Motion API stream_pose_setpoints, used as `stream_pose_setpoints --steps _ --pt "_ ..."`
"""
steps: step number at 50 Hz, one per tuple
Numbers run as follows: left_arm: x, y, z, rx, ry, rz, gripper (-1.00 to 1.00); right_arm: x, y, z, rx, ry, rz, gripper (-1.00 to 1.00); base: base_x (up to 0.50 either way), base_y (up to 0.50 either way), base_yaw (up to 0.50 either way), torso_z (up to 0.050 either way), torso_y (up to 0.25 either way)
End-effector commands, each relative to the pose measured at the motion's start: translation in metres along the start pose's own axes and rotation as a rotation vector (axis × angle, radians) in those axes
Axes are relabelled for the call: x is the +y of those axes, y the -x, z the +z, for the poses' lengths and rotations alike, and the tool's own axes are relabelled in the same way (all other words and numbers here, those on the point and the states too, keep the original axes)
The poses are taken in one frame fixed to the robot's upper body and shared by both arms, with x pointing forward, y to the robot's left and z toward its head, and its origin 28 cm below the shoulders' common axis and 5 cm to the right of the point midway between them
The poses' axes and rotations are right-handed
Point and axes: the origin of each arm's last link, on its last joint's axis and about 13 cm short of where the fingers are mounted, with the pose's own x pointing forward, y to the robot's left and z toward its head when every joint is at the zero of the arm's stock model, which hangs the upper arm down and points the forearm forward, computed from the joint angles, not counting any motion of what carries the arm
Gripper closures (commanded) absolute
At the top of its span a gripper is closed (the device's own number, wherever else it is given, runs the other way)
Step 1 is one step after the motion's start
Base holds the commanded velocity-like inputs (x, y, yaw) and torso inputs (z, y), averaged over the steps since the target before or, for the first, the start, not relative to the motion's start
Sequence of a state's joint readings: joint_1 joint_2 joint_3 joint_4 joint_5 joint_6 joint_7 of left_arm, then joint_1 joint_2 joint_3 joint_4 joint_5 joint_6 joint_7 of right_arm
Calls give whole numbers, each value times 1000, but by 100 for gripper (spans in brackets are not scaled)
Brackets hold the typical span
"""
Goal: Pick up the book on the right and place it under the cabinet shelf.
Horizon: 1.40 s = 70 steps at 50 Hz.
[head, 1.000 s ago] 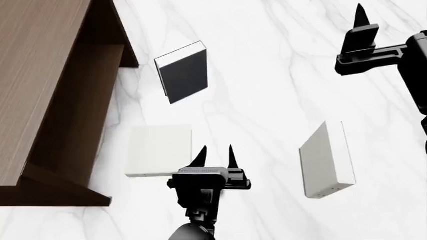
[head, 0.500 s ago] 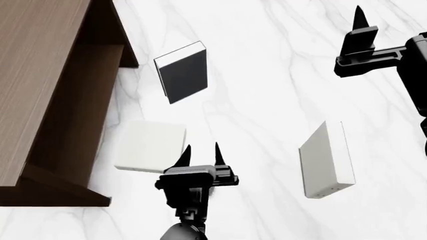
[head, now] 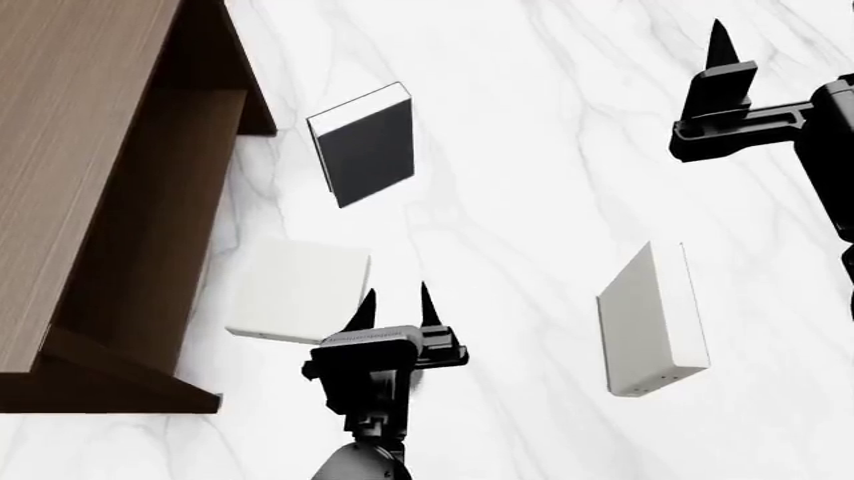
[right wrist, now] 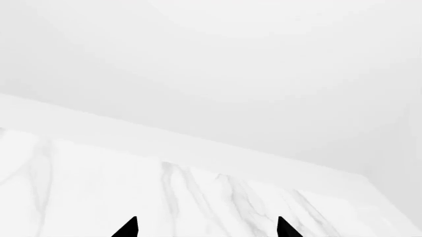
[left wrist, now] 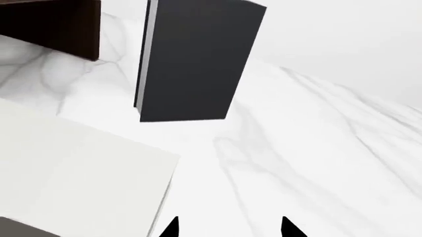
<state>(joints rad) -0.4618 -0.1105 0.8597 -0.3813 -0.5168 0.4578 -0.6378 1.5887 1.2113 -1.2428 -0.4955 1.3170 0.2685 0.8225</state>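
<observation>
We see a white marble tabletop [head: 561,150] beneath a plain pale backdrop. The book [head: 296,291] lies flat beside the cabinet shelf [head: 94,180], just left of the left gripper [head: 396,305], whose jaws stand apart, empty. The right gripper [head: 721,45] hovers well apart, jaws spread.

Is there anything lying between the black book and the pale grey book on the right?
No. In the head view, only bare marble table separates the black book from the pale grey book.

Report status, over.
Left gripper open, empty, beside off-white book. Right gripper raised, empty. Book lies flat near cabinet. Path clear.
</observation>
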Motion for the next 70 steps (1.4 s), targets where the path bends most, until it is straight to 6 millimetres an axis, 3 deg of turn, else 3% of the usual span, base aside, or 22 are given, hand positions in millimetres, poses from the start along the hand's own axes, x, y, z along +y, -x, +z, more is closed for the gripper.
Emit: stream_pose_setpoints --steps 1,70 --pt "23 -10 2 35 40 168 -100 -1 2 1 0 3 -3 -100 0 0 0 0 0" --pt "55 -30 18 -4 42 301 -100 -1 4 3 -7 5 -4 -100 0 0 0 0 -2"
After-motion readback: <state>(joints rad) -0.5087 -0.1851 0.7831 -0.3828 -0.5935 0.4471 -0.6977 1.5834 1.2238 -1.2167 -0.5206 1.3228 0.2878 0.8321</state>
